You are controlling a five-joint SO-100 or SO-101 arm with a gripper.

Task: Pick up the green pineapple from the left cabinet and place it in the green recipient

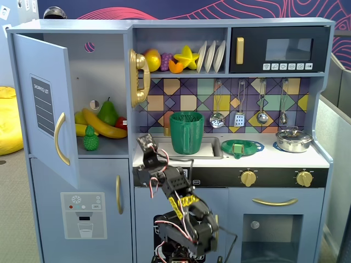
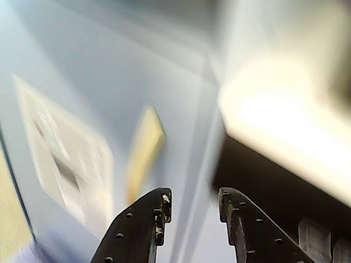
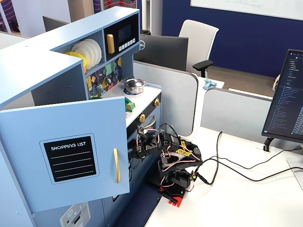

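The green pineapple [image 1: 91,138] stands at the front of the shelf in the left cabinet [image 1: 101,82], whose door [image 1: 44,107] hangs open. The green recipient [image 1: 186,132], a tall ribbed cup, stands in the sink. My gripper [image 1: 146,141] is open and empty. It is raised in front of the counter's left edge, to the right of and slightly below the pineapple, and left of the cup. The blurred wrist view shows the open gripper [image 2: 193,200] facing the lower blue door and its gold handle [image 2: 143,150]. In the other fixed view the gripper [image 3: 140,144] is by the counter front and the open door [image 3: 71,156] hides the pineapple.
A banana [image 1: 104,125], a dark-green pear [image 1: 108,112] and other fruit share the shelf behind the pineapple. A flat green dish [image 1: 239,147] and a steel pot [image 1: 293,139] sit on the counter. Utensils hang above. A gold phone [image 1: 139,76] hangs at the cabinet's right edge.
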